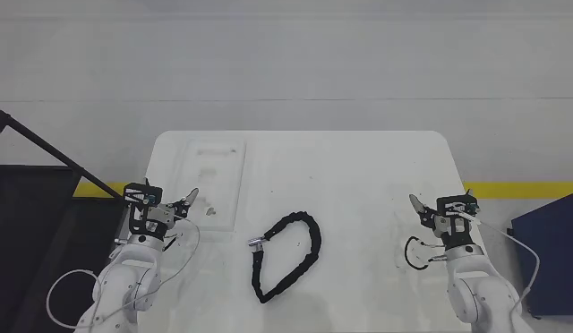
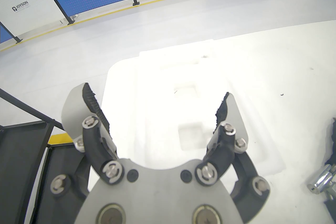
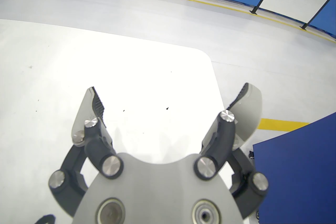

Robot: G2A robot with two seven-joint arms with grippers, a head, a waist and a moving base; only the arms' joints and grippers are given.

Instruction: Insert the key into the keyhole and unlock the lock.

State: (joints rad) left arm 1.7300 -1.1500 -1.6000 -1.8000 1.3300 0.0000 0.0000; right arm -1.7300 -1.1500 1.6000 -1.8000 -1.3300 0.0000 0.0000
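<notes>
- Cable lock lies in a loose black loop near the middle of the table, touched by neither arm. Its metal end, where I take the keyhole to be, points toward the left arm's side; the left wrist view shows it as a shiny cylinder off to one side of the fingers.
- Left gripper hangs over the near end of a white foam tray, jaws spread wide and holding nothing.
- Right gripper sits near the opposite table edge, well apart from the lock, also wide open and empty.
- A small dark thing at the tray's near end, just beside the left fingers, may be the key. It is too small to be sure.
- Risks as I judge them:
  - If that speck is the key, it is thin and lies flat, so the fingers could close on foam and push it aside, or pinch it crooked.
  - A crooked grip would bring the blade in at an angle to the keyhole and jam it.
  - Nothing pins the lock. Any push on the metal end would slide the cable across the smooth table unless the other arm braces it first.
  - The keyhole's exact facing cannot be made out, so the approach line is a guess.
</notes>
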